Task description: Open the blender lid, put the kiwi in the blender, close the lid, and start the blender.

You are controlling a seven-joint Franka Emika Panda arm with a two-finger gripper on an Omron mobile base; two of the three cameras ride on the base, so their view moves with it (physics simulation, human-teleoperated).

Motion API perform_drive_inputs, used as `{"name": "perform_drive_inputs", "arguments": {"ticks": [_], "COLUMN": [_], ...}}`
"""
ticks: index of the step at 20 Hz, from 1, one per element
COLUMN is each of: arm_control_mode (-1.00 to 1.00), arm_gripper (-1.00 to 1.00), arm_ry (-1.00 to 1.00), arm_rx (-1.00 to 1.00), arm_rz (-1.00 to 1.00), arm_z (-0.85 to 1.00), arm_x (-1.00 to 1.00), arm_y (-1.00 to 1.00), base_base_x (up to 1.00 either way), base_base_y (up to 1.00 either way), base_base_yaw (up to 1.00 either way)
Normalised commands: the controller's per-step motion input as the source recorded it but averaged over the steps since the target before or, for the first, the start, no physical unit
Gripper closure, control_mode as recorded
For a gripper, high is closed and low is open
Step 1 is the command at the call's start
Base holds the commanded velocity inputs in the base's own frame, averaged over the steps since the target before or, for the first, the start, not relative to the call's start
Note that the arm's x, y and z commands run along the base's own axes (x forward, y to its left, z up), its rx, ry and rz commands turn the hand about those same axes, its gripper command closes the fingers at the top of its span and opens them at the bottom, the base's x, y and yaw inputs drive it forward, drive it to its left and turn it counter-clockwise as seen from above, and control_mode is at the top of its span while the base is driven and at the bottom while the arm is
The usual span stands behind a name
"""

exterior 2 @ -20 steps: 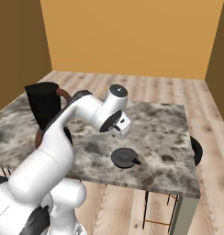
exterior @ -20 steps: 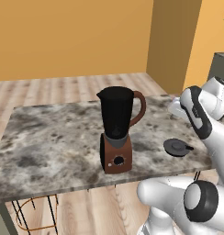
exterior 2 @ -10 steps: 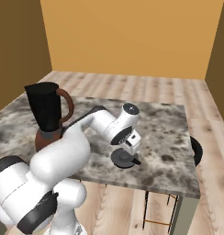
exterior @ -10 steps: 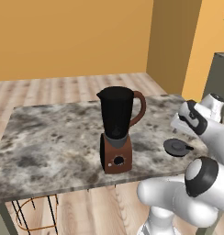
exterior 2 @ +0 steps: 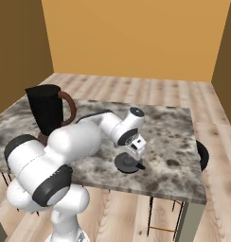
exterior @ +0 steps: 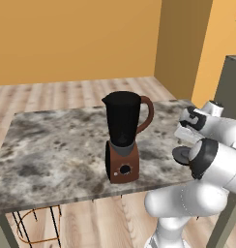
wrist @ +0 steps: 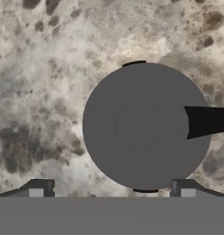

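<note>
The blender (exterior: 124,140) stands on the marble table (exterior: 52,145) with its black jar uncovered; it also rises at the left (exterior 2: 46,111) in the right base view. The blender lid (exterior 2: 128,163), a dark-grey disc with a central knob and a side tab, lies flat on the table near the front edge. My gripper (exterior 2: 135,151) hangs straight over it, open, nothing between its fingers. Looking down along the hand, the lid (wrist: 141,126) sits a little right of centre, just beyond my gripper (wrist: 111,189). The kiwi is out of view.
The table's front edge (exterior 2: 136,186) runs close to the lid. A black stool seat (exterior 2: 201,156) stands beside the table's right end. A wire stool (exterior: 37,227) sits under the table. A grey cabinet (exterior: 231,82) stands at the far right.
The arm has come down over the lid lying on the table. The lid and blender have not moved. The jaws stayed open.
</note>
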Motion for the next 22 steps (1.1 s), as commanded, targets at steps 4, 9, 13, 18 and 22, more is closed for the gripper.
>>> {"name": "perform_drive_inputs", "arguments": {"ticks": [4, 9, 13, 18, 22], "arm_control_mode": [-1.00, -1.00, -1.00, -1.00, -1.00], "arm_gripper": [-1.00, -1.00, -1.00, -1.00, -1.00], "arm_ry": [0.07, 0.00, 0.00, 0.00, 0.00], "arm_rx": [0.00, 0.00, 0.00, 0.00, -0.01], "arm_rz": [0.00, -0.01, -0.01, -0.01, -0.01], "arm_z": [-0.41, -0.30, -0.24, -0.31, -0.33], "arm_x": [0.31, 0.16, 0.00, 0.00, 0.00], "arm_y": [-0.10, -0.18, -0.09, 0.00, 0.00], "base_base_x": [0.00, 0.00, 0.00, 0.00, 0.00], "base_base_y": [0.00, 0.00, 0.00, 0.00, 0.00], "base_base_yaw": [0.00, 0.00, 0.00, 0.00, 0.00]}}
